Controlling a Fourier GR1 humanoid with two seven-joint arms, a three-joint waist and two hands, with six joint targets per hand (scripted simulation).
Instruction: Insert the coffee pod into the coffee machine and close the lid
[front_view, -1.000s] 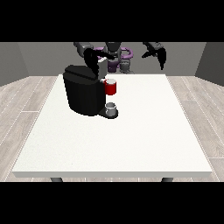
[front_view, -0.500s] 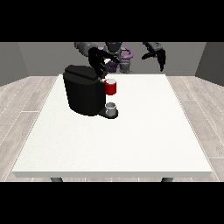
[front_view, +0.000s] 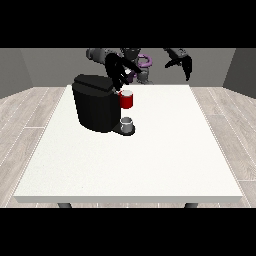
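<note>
Table: a big white table fills most of the view, with a wood floor around it.
Coffee machine: the black coffee machine stands on the table toward 10 o'clock from the table's middle. Its top looks flat and dark.
Red part: a red holder sticks out of the machine's front, at 3 o'clock from the machine's body. Its top rim looks pale.
Cup: a small grey cup sits on the machine's base, right under the red holder, at 6 o'clock from it.
Coffee pod: the pod cannot be picked out for sure. A tiny pale spot shows by the fingers of the hand at the view's left, but it is too small to tell what it is.
Hand at the view's left: this black hand hangs just above the machine's top and the red holder, at 12 o'clock from the holder. Its fingers point down. It is too small and dark to tell if they are apart or together.
Hand at the view's right: this black hand is up in the air at 2 o'clock from the machine, well apart from it. Its fingers hang down, spread and loose, with nothing in them.
Robot: the robot body is at 12 o'clock, behind the table's far edge, with a purple ring on it.
</note>
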